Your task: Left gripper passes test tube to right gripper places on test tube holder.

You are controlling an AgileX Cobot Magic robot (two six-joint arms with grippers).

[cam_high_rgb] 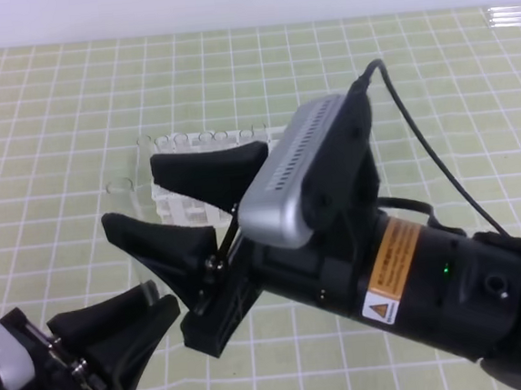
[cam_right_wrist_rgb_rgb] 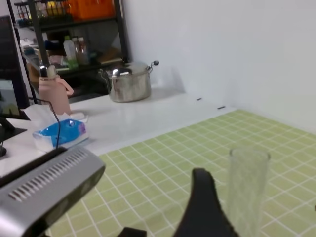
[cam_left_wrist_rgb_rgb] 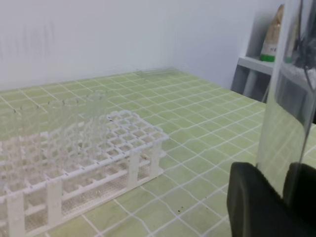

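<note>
My left gripper (cam_high_rgb: 153, 302) at the lower left is shut on the clear test tube (cam_high_rgb: 123, 185), which stands upright between its fingers in the left wrist view, tube (cam_left_wrist_rgb_rgb: 281, 113), gripper (cam_left_wrist_rgb_rgb: 279, 192). The tube's open top reaches up between the spread fingers of my right gripper (cam_high_rgb: 131, 193), which is open and not touching it. In the right wrist view the tube (cam_right_wrist_rgb_rgb: 247, 187) rises just right of one black finger (cam_right_wrist_rgb_rgb: 202, 207). The white test tube holder (cam_high_rgb: 178, 208) lies behind the right gripper's fingers, mostly hidden; the left wrist view shows its lattice (cam_left_wrist_rgb_rgb: 133, 136) to the left.
Several clear tubes (cam_left_wrist_rgb_rgb: 74, 123) stand in the holder's near row. A green grid mat (cam_high_rgb: 53, 113) covers the table. A clear item (cam_high_rgb: 511, 15) lies at the far right corner. A steel pot (cam_right_wrist_rgb_rgb: 129, 81) and a blue tissue pack (cam_right_wrist_rgb_rgb: 61, 132) sit on a white counter beyond the mat.
</note>
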